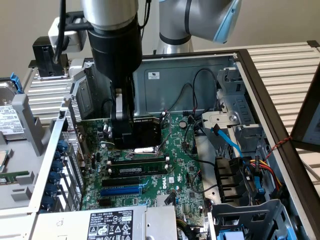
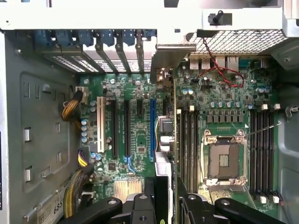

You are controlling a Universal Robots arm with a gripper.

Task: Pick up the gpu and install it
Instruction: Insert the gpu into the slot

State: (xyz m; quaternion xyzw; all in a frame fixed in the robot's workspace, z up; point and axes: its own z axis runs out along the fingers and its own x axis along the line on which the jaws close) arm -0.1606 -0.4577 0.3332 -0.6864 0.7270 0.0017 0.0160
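The gpu (image 1: 146, 135) hangs over the green motherboard (image 1: 182, 167) inside the open computer case, its black shroud facing the exterior camera. My gripper (image 1: 122, 136) is shut on it from above. In the wrist view the gpu (image 2: 169, 135) shows edge-on as a thin upright card between my fingers (image 2: 140, 207), with its silver bracket (image 2: 175, 53) at the case's rear wall. The card stands between the blue expansion slot (image 2: 152, 130) and the black memory slots (image 2: 187, 144). Whether its lower edge touches a slot is hidden.
The bare CPU socket (image 2: 224, 161) lies beside the card. A memory stick (image 1: 137, 170) sits in a slot, and the blue slot (image 1: 120, 190) is nearer the exterior camera. Cables (image 1: 245, 160) and drive bays fill the exterior view's right. The power supply (image 1: 110, 222) is in the exterior view's foreground.
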